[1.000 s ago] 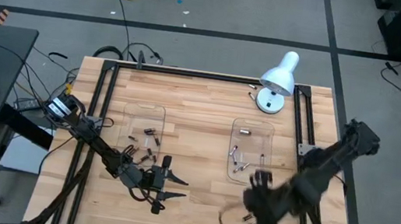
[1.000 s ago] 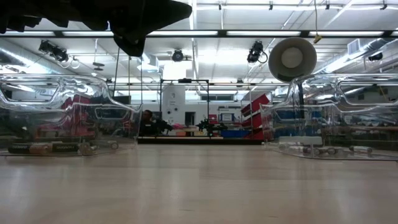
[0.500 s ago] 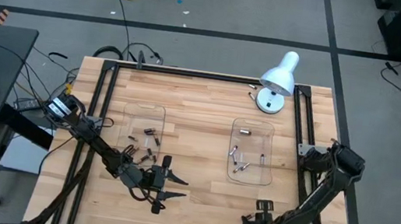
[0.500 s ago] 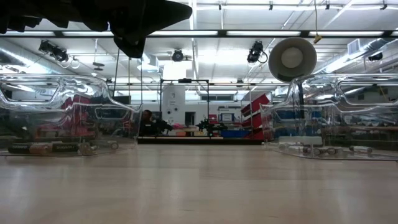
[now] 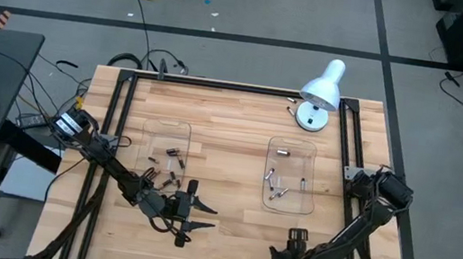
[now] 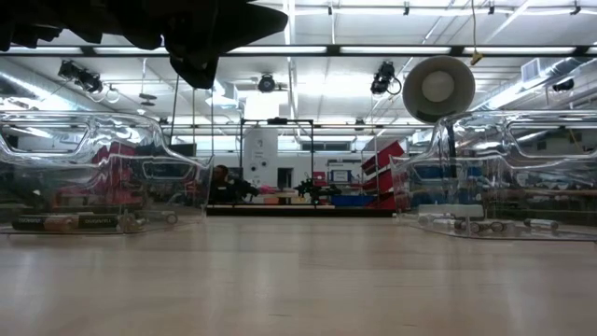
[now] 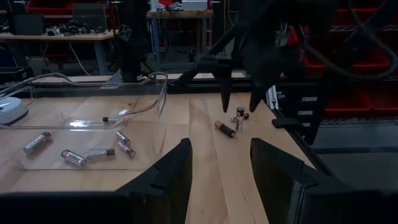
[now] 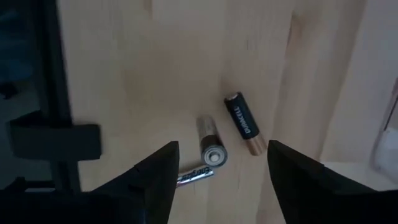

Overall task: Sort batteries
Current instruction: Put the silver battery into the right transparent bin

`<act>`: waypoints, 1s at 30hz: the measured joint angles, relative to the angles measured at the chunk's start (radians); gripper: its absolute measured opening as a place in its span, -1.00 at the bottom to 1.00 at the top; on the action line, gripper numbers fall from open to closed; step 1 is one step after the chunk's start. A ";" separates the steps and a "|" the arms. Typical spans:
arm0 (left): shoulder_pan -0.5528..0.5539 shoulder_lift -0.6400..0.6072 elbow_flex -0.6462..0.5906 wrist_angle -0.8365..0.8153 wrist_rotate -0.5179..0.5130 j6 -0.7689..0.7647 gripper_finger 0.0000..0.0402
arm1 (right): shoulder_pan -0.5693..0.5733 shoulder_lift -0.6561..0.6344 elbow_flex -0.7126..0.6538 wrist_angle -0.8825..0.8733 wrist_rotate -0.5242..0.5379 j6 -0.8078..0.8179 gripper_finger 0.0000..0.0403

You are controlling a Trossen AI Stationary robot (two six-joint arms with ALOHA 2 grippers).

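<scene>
High view: batteries (image 5: 292, 240) near table (image 5: 233, 121) edge

Bright overhead ceiling lights (image 6: 392, 49), dim soft right wrist view

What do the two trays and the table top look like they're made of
Trays: likely clear glossy plastic; the wood and the batteries show through, and the rims glint. Table top: pale wood planks, matte, with visible grain and seams.

Pale matt wooden table (image 5: 233, 121), glossy clear plastic trays (image 5: 289, 176), shiny metal batteries (image 8: 211, 147)
</scene>
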 joint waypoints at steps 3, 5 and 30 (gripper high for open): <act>0.000 0.000 0.000 -0.002 0.000 0.000 -0.19 | -0.004 0.001 -0.006 0.003 -0.018 0.000 0.11; 0.000 0.000 0.000 -0.003 0.000 0.000 -0.19 | -0.003 0.000 -0.006 0.003 -0.018 0.001 0.07; 0.000 0.000 0.000 -0.010 0.000 0.004 -0.19 | -0.015 0.044 -0.006 0.028 -0.044 -0.028 -0.29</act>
